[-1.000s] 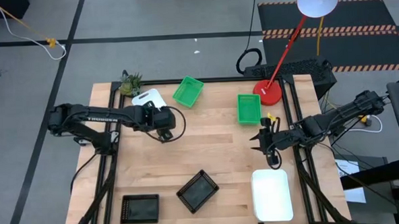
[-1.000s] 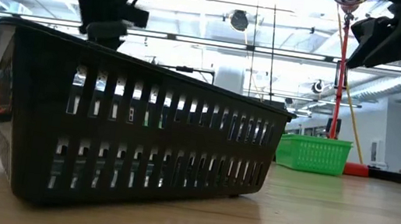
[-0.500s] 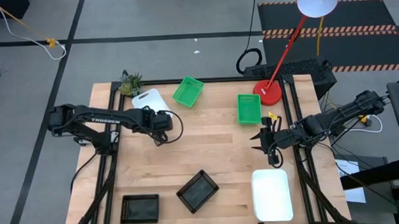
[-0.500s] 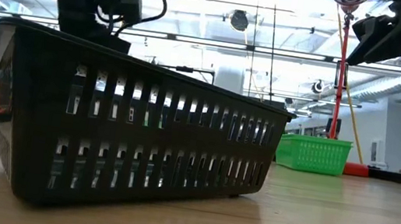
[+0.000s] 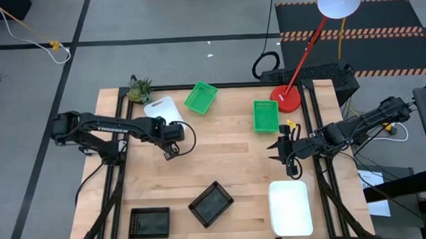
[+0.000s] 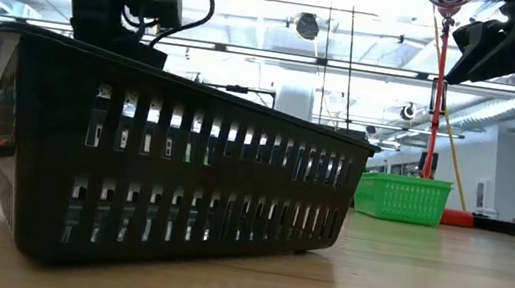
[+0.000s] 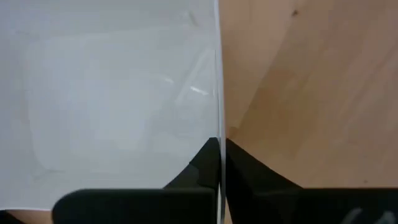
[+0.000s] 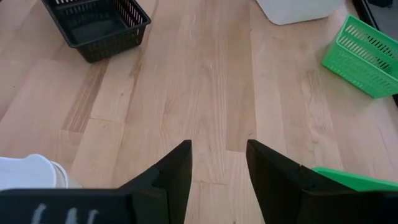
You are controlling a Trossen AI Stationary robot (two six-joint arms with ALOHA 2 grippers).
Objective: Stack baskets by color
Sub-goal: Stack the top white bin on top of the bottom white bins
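At the lower edge of the left wrist view we see the left gripper [image 7: 219, 163] pinched shut on the thin rim of a white basket [image 7: 112, 93], whose pale body fills the left of that frame.

From above, we find that basket [image 5: 162, 109] in the upper left of the wooden table [image 5: 221, 151], partly under the gripper [image 5: 169, 146]. The right gripper [image 5: 283, 150] hovers at centre right with its fingers apart, holding nothing.

Two black baskets [image 5: 211, 203] [image 5: 150, 222] and another white basket [image 5: 289, 207] lie along the bottom; two green baskets [image 5: 200, 97] [image 5: 265, 116] sit nearer the top. A red lamp [image 5: 287, 100] stands beyond, over grey floor.
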